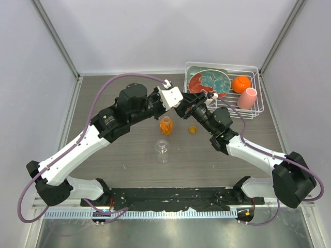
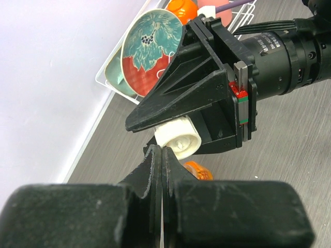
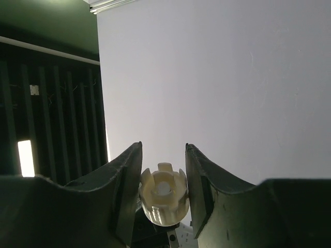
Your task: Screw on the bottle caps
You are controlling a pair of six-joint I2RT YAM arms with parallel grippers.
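A cream-white cap (image 2: 178, 137) hangs in the air over the table's middle. My left gripper (image 2: 161, 151) is shut, its fingertips pinching the cap's edge. My right gripper (image 3: 163, 147) straddles the same cap (image 3: 163, 199): one finger touches it and a sliver of gap shows at the other. In the top view both grippers meet, left (image 1: 177, 106) and right (image 1: 184, 111). Below them the orange bottle (image 1: 165, 125) stands uncapped, the clear bottle (image 1: 162, 151) stands nearer the bases, and the orange cap (image 1: 193, 129) lies on the table.
A white wire rack (image 1: 257, 106) at the back right holds a red and teal plate (image 1: 209, 81), an orange ball (image 1: 241, 83) and a pink cup (image 1: 247, 98). Grey walls close in the back and sides.
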